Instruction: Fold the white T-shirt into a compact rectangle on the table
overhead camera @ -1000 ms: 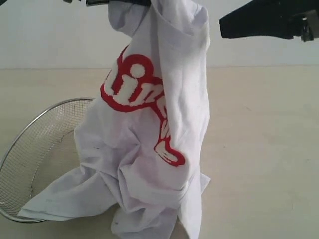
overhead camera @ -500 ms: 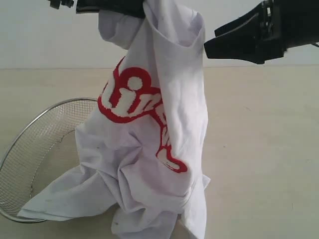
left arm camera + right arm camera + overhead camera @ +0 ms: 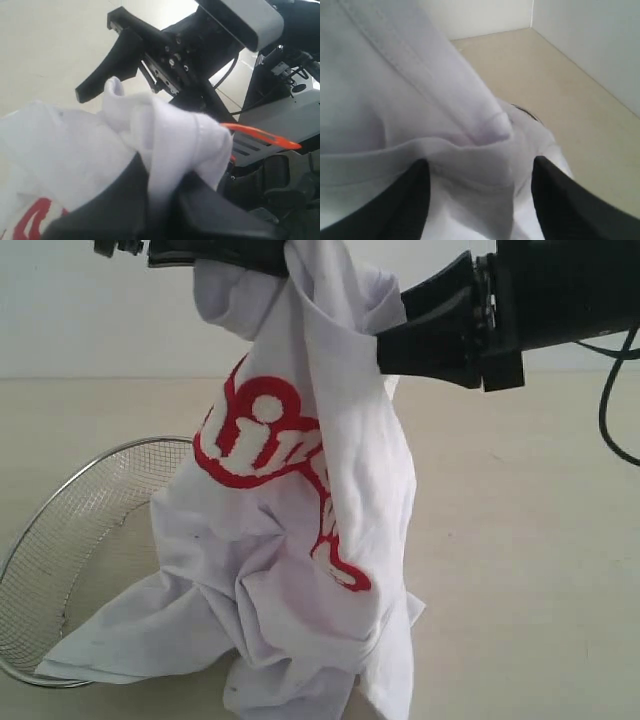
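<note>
**Beige table [image 3: 530, 560] under a hanging T-shirt [image 3: 260, 570]**

We see the left gripper [image 3: 283, 257] pinching the T-shirt's top. The cloth droops below it onto the table and a wire basket [image 3: 70, 540]. Our right gripper [image 3: 477, 182] stands spread, a fold between its jaws.

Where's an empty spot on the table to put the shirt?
The table is bare right of the white T-shirt, to the picture's edge. Left is crowded: the wire basket sits there, the shirt's corner lying over its rim.
</note>
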`<state>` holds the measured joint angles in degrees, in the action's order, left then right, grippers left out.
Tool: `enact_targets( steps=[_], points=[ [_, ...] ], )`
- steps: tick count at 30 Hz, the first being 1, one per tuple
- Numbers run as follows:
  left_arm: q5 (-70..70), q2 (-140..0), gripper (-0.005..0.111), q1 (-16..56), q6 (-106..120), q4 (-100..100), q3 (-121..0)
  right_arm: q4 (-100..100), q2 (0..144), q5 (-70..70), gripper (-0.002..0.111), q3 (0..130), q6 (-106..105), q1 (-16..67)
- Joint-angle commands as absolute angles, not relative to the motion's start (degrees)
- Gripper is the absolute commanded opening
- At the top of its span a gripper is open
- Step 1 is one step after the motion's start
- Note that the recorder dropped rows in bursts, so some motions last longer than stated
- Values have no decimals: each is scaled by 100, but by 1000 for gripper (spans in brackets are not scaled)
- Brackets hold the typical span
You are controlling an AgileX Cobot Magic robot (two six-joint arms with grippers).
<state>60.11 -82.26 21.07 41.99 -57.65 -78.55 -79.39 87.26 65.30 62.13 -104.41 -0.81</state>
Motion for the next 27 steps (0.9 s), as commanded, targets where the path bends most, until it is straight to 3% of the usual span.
enact_targets(
  steps=[1,2,3,5,12,17,27],
  points=[
    [6049,-8167,4,2120,4131,-5793,-7842,-7791,8719,6626,50,6230,-10258,-5],
    [6022,-8167,4,2120,4131,-5749,-7842,-7729,8719,6626,43,6230,-10098,-5],
    [5937,-8167,4,2120,4066,-5612,-7842,-7409,8663,6540,23,6230,-9806,-16],
    [5816,-8167,4,2120,3904,-5350,-7842,-6821,8575,6298,0,6230,-9353,-16],
    [5338,-8167,4,2120,3834,-5016,-7842,-6061,7848,4636,0,6240,-7488,-16],
    [4985,-8167,4,2120,3834,-4595,-7842,-4243,7571,3841,0,6306,-5394,-16],
    [4773,-8226,4,2120,3479,-3330,-7842,-2838,7712,3502,0,6599,-3736,-16]
  ],
)
